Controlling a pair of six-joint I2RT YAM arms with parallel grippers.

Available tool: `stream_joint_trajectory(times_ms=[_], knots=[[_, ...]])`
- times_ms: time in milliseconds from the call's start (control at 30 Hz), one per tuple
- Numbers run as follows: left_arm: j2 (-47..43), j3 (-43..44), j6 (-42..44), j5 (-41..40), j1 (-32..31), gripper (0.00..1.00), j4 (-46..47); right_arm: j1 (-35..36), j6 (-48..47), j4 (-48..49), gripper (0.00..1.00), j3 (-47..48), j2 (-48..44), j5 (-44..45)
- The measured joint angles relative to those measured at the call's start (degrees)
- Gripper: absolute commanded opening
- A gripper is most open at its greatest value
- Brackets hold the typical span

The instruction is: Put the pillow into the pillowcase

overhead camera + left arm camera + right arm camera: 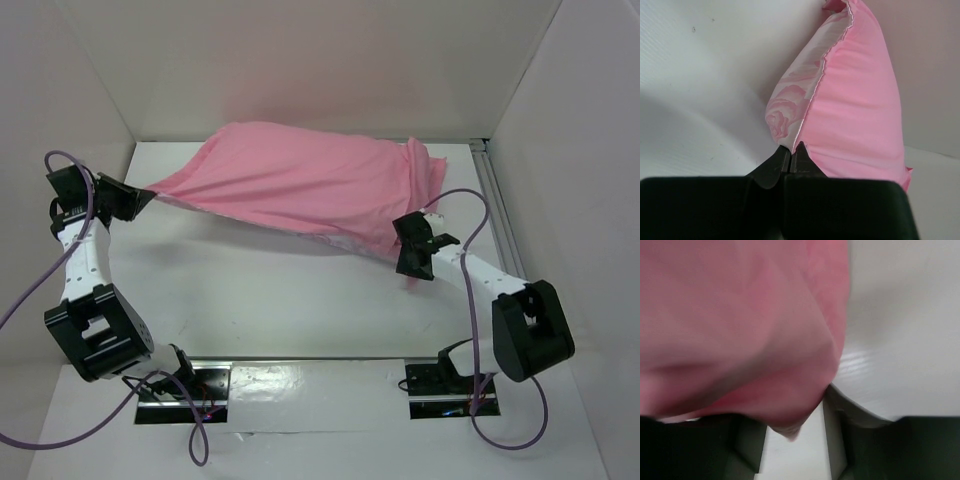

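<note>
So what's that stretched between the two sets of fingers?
The pink pillowcase, bulging, spans the whole gap from the left fingers, pinching its corner, to the right fingers, seen in the top view.

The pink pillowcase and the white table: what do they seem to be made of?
The pillowcase looks like thin woven cloth, maybe satin: it drapes in soft folds, has a stitched seam, and its paler side shows a faint rose print. The table looks like hard, smooth white board, perhaps laminate or painted, with a dull sheen.

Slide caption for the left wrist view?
Left gripper shut on a corner of the pink pillowcase.
</note>
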Motion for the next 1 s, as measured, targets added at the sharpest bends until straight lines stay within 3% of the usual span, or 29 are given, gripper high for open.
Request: stream_joint_trajectory(times_ms=[67, 100, 367, 567, 767, 867, 1000], knots=[[0.00, 0.00, 0.00, 0.07, 0.02, 0.00, -0.04, 0.07, 0.04, 1.88, 0.25, 0.00, -0.85, 2.43], [0.00, 0.00, 0.02, 0.09, 0.02, 0.00, -0.09, 0.11, -0.22, 2.62, 0.00, 0.02, -1.27, 3.04], [0.09, 3.28, -0.35, 1.31, 0.15, 0.00, -3.34, 0.20, -2.67, 0.87, 0.00, 7.37, -5.70, 5.31], [-0.17, 17.88, -3.87, 5.51, 1.70, 0.00, -8.09, -2.34, -7.48, -4.85, 0.00, 28.85, -12.94, 6.10], [-5.25, 29.64, -10.49, 14.78, 10.05, 0.00, -9.70, -2.03, -12.04, -7.93, 0.00, 52.02, -14.10, 6.40], [-8.07, 32.94, -12.09, 17.99, 12.61, 0.00, -9.29, -1.99, -13.94, -8.72, 0.00, 57.90, -14.71, 7.21], [-9.75, 32.57, -12.81, 19.96, 13.05, 0.00, -8.37, -2.12, -15.93, -9.44, 0.00, 58.93, -14.99, 9.77]])
